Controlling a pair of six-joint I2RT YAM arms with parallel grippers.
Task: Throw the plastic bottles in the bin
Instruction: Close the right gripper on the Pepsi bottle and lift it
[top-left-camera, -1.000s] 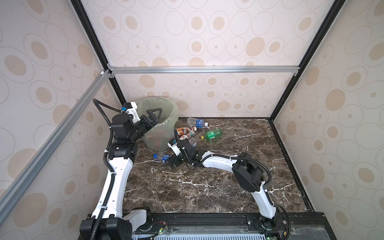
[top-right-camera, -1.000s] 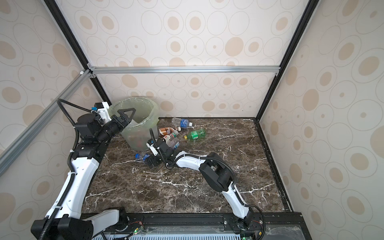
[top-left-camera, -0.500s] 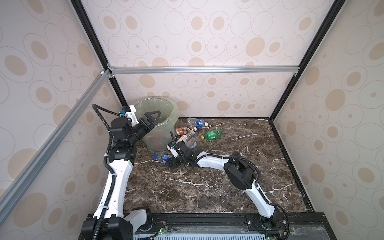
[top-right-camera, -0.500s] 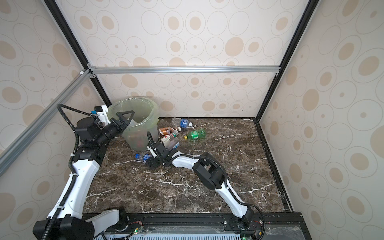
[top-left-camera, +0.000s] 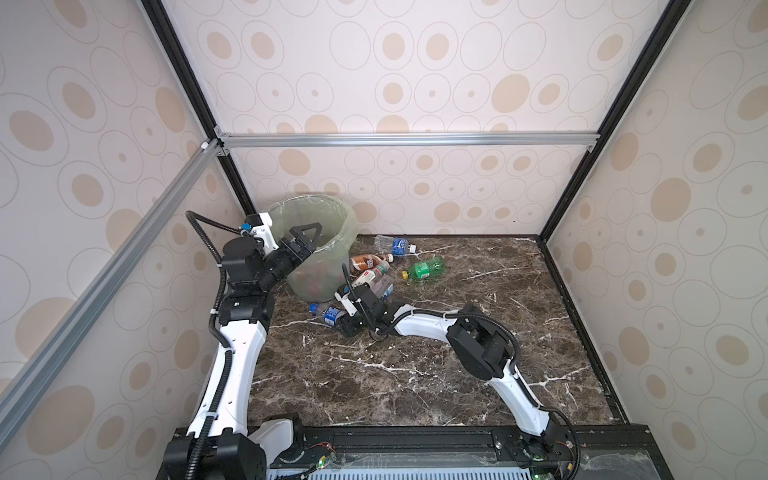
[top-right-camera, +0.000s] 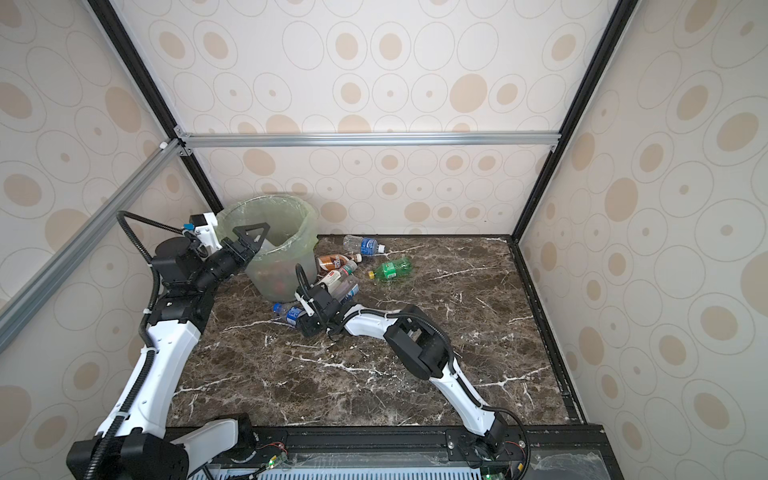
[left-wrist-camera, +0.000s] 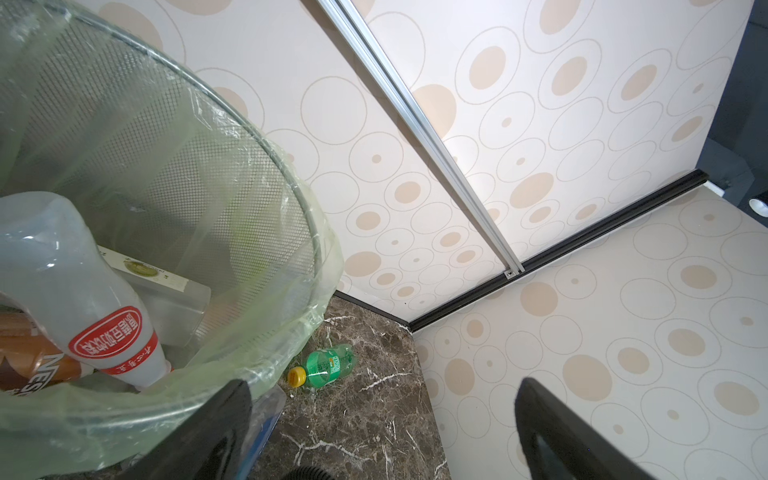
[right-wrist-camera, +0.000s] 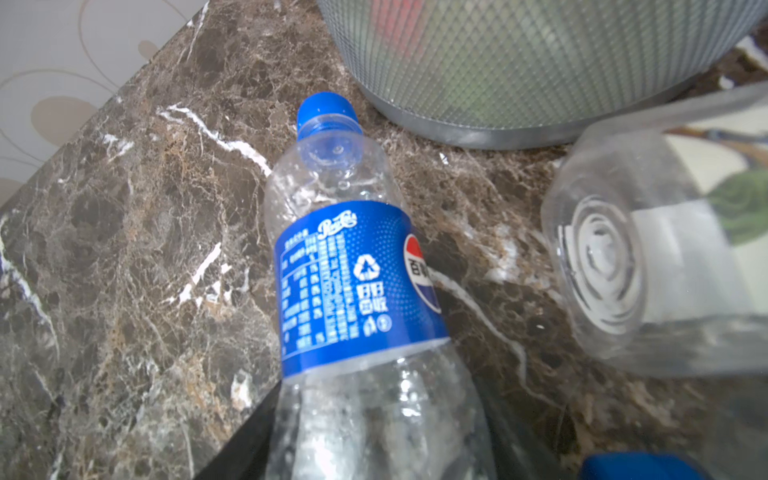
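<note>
The bin (top-left-camera: 352, 222) (top-right-camera: 308, 226) stands in the back left corner. Inside it lie a red-labelled bottle (left-wrist-camera: 95, 316) and a brown one (left-wrist-camera: 29, 361). My left gripper (top-left-camera: 308, 233) (left-wrist-camera: 382, 395) hovers open over the bin's near rim (left-wrist-camera: 291, 183), holding nothing. In front of the bin a clear bottle with a blue label and blue cap (top-left-camera: 328, 313) (right-wrist-camera: 353, 282) lies on the marble. My right gripper (top-left-camera: 340, 323) (right-wrist-camera: 378, 409) is low on the floor, with its black fingers pressed against both sides of that bottle's body.
More bottles lie right of the bin: a green one (top-left-camera: 424, 268) (left-wrist-camera: 328, 365), a brown-labelled one (top-left-camera: 368, 262), a red-and-white-labelled one (top-left-camera: 370, 276) and a clear blue-labelled one (top-left-camera: 395, 245) by the back wall. A clear bottle's base (right-wrist-camera: 648, 270) is close beside the right gripper.
My right gripper has narrowed from wide open onto the blue-labelled bottle. The left arm has drawn back slightly at the bin's rim, still open.
</note>
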